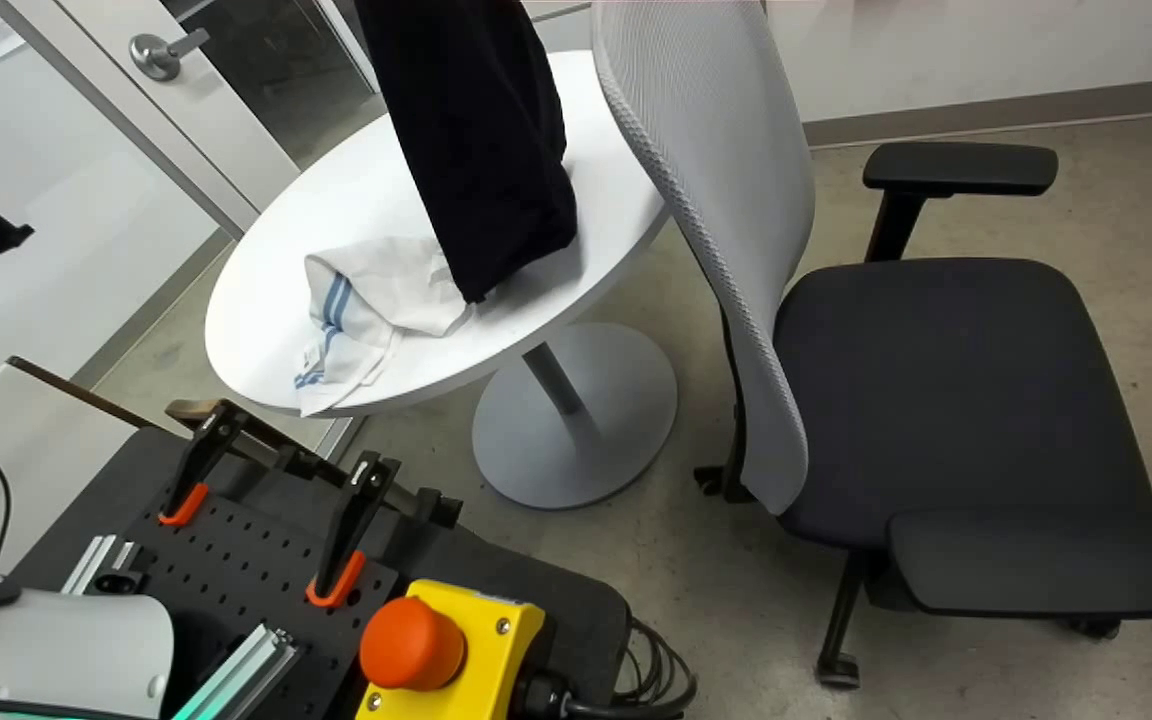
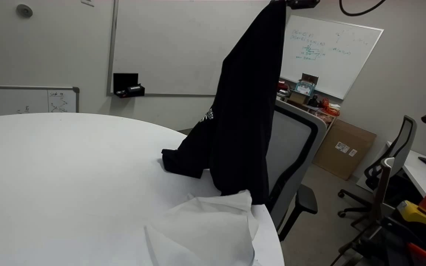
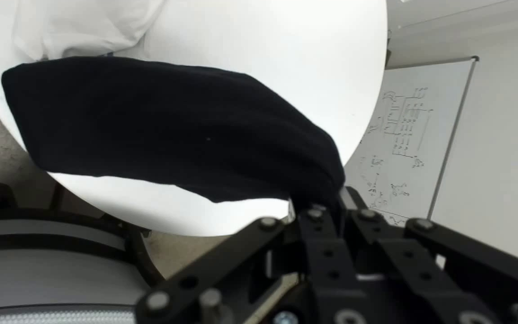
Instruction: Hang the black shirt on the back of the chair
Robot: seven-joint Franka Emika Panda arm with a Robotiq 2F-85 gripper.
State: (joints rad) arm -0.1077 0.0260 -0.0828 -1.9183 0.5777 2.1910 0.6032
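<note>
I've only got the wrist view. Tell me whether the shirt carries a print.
Observer: It does; an exterior view shows a pale print on the shirt.
Operator: Tell me which way the chair faces.
Observer: Away from the table: its black seat lies beyond the back.
Operator: Report the shirt's height against that back.
Observer: In an exterior view, its lower end hangs lower than the back's top edge.

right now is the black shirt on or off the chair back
Off: the black shirt hangs from the gripper; the wrist view shows white table between shirt and chair back.
</note>
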